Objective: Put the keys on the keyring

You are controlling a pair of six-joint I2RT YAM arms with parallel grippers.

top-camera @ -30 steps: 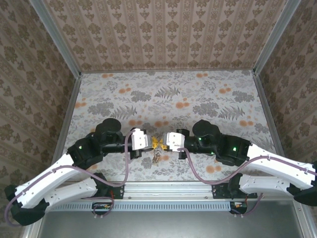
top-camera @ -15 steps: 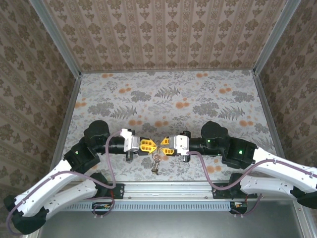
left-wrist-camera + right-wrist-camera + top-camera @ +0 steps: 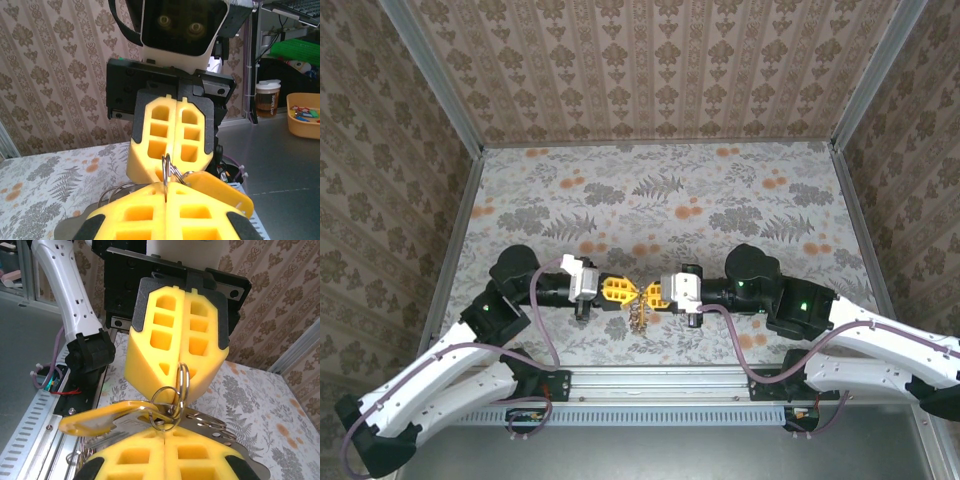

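Pinching keyring (image 3: 173, 399) betw. closed jaws, L gripper (image 3: 631, 293) meets R gripper (image 3: 646, 293) tip-to-tip, also clamped on it; yellow key (image 3: 100, 419) alongside.

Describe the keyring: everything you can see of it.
The keyring is thin shiny metal wire, several linked loops. One loop stands upright on edge, caught in the seams of both shut yellow-padded grippers, left gripper and right gripper, tip to tip. A lower loop carries the key, its yellow head jutting sideways. Further loops trail behind.
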